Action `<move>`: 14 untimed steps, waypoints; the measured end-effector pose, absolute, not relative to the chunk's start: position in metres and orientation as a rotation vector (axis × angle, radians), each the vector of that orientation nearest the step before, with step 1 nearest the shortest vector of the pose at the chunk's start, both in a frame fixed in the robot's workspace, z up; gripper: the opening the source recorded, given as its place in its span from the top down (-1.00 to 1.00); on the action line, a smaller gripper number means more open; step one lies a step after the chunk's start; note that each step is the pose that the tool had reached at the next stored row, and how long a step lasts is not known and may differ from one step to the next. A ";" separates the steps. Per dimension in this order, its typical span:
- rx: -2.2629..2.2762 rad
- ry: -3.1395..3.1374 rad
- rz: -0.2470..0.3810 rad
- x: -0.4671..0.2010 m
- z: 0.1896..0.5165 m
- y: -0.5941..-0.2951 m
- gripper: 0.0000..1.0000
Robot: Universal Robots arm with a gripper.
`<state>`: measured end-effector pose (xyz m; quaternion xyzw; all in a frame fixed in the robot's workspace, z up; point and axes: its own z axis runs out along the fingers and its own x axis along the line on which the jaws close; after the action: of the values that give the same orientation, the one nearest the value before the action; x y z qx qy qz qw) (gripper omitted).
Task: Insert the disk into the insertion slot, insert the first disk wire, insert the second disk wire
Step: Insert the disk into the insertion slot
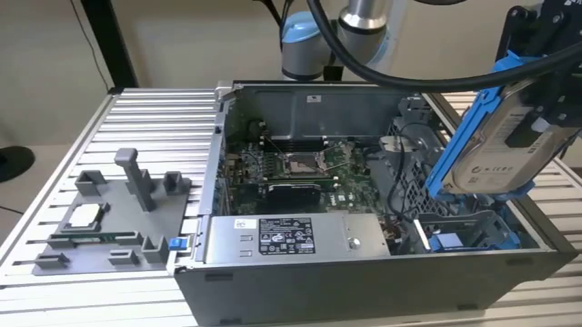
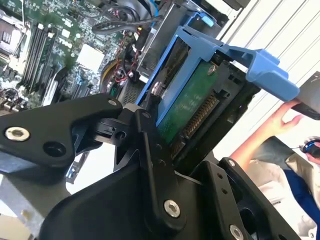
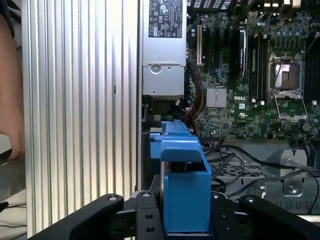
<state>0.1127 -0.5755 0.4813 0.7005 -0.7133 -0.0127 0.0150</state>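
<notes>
The gripper (image 3: 185,220) clamped the disk (image 1: 502,146), nearly upright above the case (image 1: 364,289); misalignment could have snagged loose cables (image 3: 226,161).

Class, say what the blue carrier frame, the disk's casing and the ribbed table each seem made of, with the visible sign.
The carrier frame: probably moulded plastic, even bright blue, slightly glossy. The disk: casing likely metal, silver-beige with dull sheen. The table: seemingly aluminium, pale grey, long straight ribs like extruded profiles.
</notes>
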 end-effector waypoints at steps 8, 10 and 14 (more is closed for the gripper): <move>2.180 -2.220 -0.040 0.119 0.475 -0.576 1.00; 2.180 -2.220 -0.040 0.120 0.474 -0.576 1.00; 2.180 -2.220 -0.040 0.121 0.472 -0.576 1.00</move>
<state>0.1211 -0.5755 0.4717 0.7005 -0.7134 -0.0128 0.0149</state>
